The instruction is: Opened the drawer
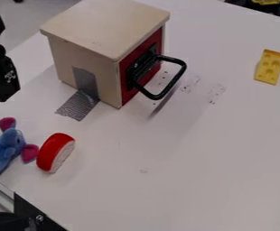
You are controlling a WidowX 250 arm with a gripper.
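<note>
Cataloguing by upper-left counter [166, 180] edge: drawer box [100, 27], tape [86, 82] presumably anchoring it against tugs; hand [3, 85], open or closed we cannot tell.

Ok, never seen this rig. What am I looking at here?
One fixed camera looks down at a slant on a white table. The black robot arm is at the left edge; I can't see anything held. The pale box, taped down with grey tape, has a red drawer front with a black loop handle; it looks shut. Around it lie a blue plush toy, a red-and-white round piece and a yellow cheese-like toy.
</note>
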